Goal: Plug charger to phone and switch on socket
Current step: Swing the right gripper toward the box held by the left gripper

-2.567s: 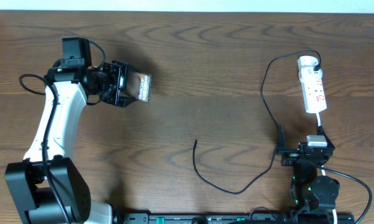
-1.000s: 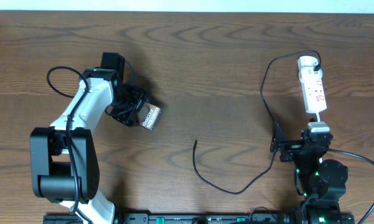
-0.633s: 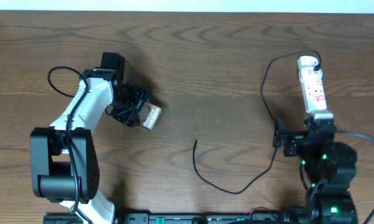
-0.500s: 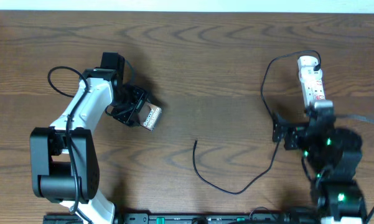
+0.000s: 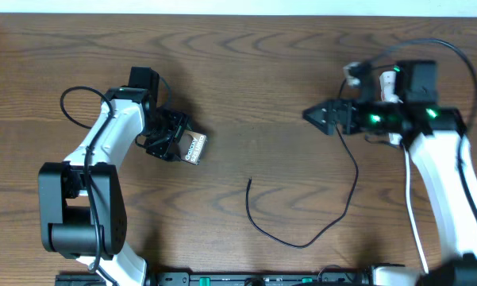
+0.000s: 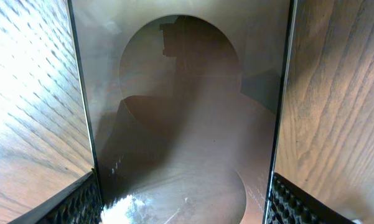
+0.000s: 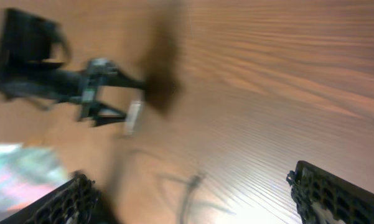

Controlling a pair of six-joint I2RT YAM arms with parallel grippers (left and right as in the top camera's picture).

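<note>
A dark wooden counter (image 5: 246, 71) takes up nearly everything, with a pale wall strip (image 5: 238, 6) along its far edge. On the left side, the left jaws stand partly apart and are clamped on the long edges of the phone (image 5: 193, 148). From the wrist camera, its brownish face with the big round circle fills the gap between them. I'd say it is gripped that way to steady it and leave an end free for a plug. Whether it touches the wood I cannot tell. The charger (image 5: 301, 242) runs down from the socket (image 5: 390, 79) at the far right and curls round in a loop. Its free tip (image 5: 249, 181) lies mid-counter, well apart from the phone. The right jaws hang over the cable near the socket, pointing left, spread as wide as they go and holding nothing. The right arm (image 5: 440, 183) hides most of the socket, so its switch cannot be read. That loose tip looks like the natural pick for the empty side
</note>
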